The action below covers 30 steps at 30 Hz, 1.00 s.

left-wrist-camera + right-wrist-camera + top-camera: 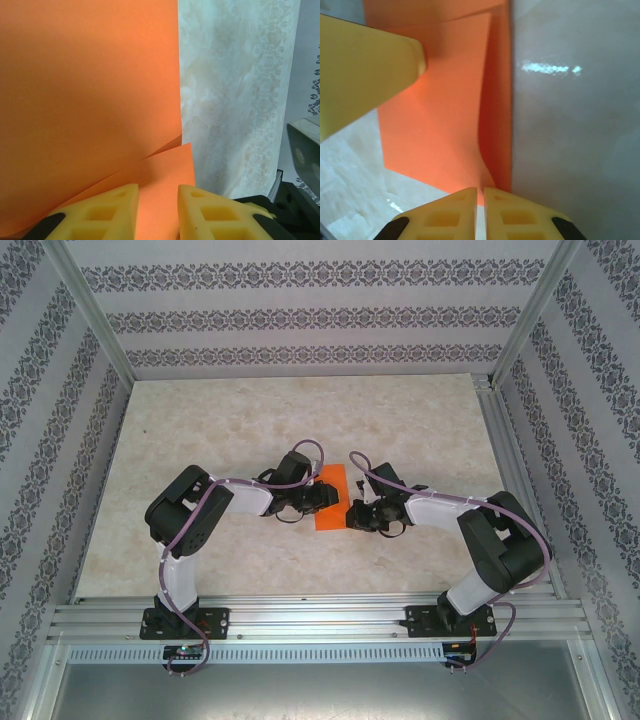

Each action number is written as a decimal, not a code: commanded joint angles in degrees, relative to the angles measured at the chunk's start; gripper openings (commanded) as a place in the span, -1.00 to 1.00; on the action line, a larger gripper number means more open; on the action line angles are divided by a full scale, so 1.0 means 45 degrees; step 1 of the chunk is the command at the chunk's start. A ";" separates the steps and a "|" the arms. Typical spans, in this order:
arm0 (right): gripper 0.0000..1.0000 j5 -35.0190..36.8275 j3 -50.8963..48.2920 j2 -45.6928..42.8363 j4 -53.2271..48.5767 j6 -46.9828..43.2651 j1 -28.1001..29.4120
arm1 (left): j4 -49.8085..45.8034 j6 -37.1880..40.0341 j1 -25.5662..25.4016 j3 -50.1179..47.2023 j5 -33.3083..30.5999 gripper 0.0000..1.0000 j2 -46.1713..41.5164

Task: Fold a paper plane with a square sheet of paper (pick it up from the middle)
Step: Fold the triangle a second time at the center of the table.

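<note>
Your right end effector [480, 191] is slightly open at the edge of the thin, smooth orange sheet of paper [440, 125], which stretches toward its 12 o'clock. Your left end effector [158, 189] is slightly spread over a creased flap, mid-table [420, 430].

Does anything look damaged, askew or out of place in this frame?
Nothing stands out. The square sheet of paper lies on the table between the left gripper and the right gripper. It is partly folded, with one flap overlapping, and no tears show. The right gripper looks slightly open at its folded edge.
</note>
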 commanded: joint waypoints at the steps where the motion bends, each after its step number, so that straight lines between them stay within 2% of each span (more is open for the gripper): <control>1: -0.75 0.0754 -0.0013 0.0291 -0.0529 -0.0463 -0.0148 | -0.0061 0.0100 -0.0162 0.0063 -0.0290 -0.43 0.0453; 9: -0.75 0.0965 -0.0032 0.0255 -0.1243 -0.0673 -0.0311 | -0.0051 0.0100 -0.0159 0.0044 -0.0318 -0.43 0.0466; 20: -0.73 -0.1335 0.0173 -0.1443 0.0571 0.0501 -0.0690 | -0.0124 0.0139 -0.0159 0.0092 -0.0290 -0.43 0.0442; 30: -0.73 -0.1449 0.0594 -0.0228 0.1004 0.0622 -0.0676 | -0.0122 0.0138 -0.0159 0.0095 -0.0291 -0.43 0.0427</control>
